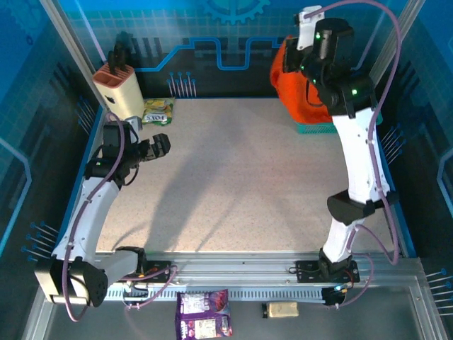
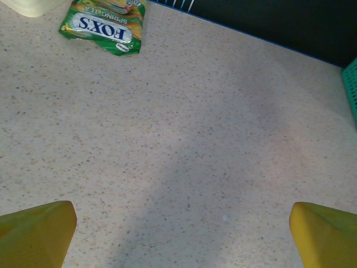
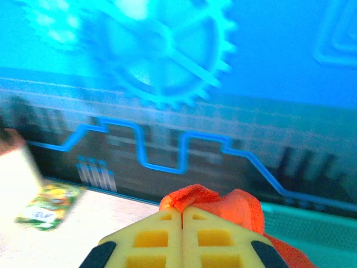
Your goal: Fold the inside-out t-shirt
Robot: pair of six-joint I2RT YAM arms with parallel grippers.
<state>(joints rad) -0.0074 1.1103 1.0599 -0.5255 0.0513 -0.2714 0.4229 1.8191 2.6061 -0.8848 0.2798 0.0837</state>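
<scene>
Hanging from clamped right pincer (image 3: pixel 182 215), orange t-shirt (image 1: pixel 291 79), long axis vertical over basket (image 1: pixel 333 129); left pincer (image 2: pixel 181 234) spread.

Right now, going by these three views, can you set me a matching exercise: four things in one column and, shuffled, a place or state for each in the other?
Things:
1. t-shirt
2. left gripper
3. right gripper
4. green snack packet

Places or states:
A. jaws wide open over bare table
B. lying flat near the table's far left corner
C. bunched up at the teal basket, far right
D. shut, pinching orange cloth

Pairs: 1-C; 2-A; 3-D; 4-B
</scene>
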